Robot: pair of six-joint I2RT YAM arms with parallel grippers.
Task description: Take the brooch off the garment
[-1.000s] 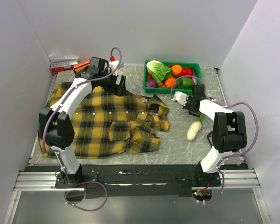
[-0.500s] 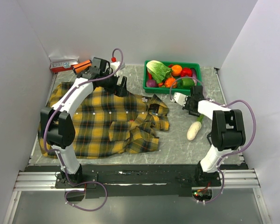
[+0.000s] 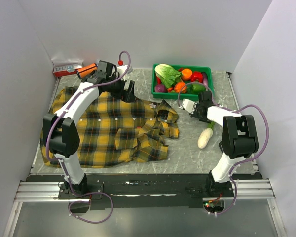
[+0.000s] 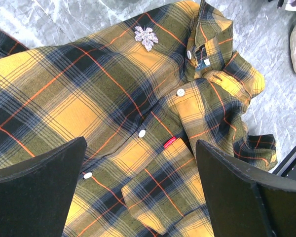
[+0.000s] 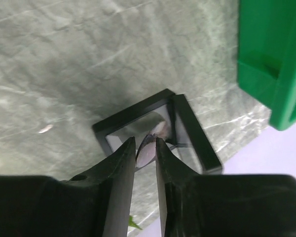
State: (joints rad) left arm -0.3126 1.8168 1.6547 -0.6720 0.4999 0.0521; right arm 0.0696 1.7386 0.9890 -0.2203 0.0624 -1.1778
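The garment [image 3: 108, 128], a yellow-and-black plaid shirt, lies spread on the table's left half and fills the left wrist view [image 4: 113, 108]. The brooch [image 4: 146, 37], a pale silvery leaf-like ornament, is pinned on the shirt near the collar. My left gripper [image 4: 140, 143] hangs open above the chest pocket, apart from the brooch; in the top view it [image 3: 126, 91] is over the shirt's upper edge. My right gripper [image 5: 145, 140] is nearly shut on a small pale thin thing [image 5: 149, 152], over a black-framed clear box [image 5: 187, 126]. I cannot tell what that thing is.
A green basket [image 3: 180, 95] of vegetables stands at the back right; its corner shows in the right wrist view [image 5: 271, 59]. A white radish [image 3: 205, 137] lies by the right arm. A red-and-white box [image 3: 67, 67] and an orange tool [image 3: 87, 68] sit at the back left.
My right gripper has moved slightly down, near the basket's front. My left arm has barely moved.
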